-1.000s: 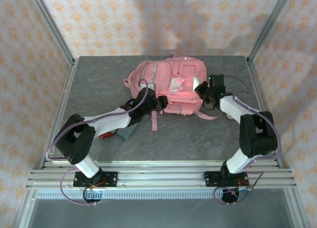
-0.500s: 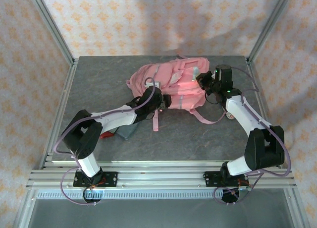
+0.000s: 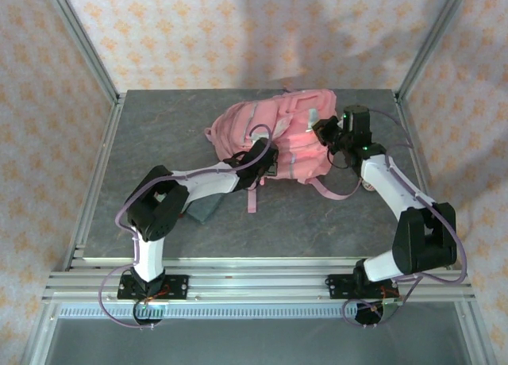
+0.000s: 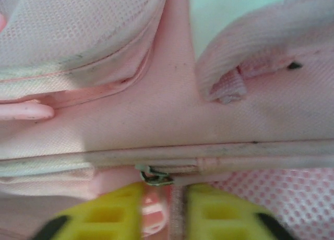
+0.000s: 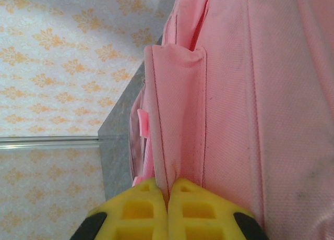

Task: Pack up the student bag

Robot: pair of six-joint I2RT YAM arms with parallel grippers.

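Grip is changing on the left: the left end effector (image 4: pixel 164 219), spread wide a moment ago, is now pinching the zip pull (image 4: pixel 155 211) of the student bag (image 3: pixel 278 131), so opening the zip is probably beginning. The right end effector (image 5: pixel 168 208) is staying pressed together on a pink fabric fold at the bag's 3 o'clock side. The bag is lying toward 12 o'clock on the tabletop (image 3: pixel 159 127). No readable brand or writing is showing.

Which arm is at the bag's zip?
The left arm: its jaws pinch the zip pull; the right arm's pinch a plain fold of the bag.
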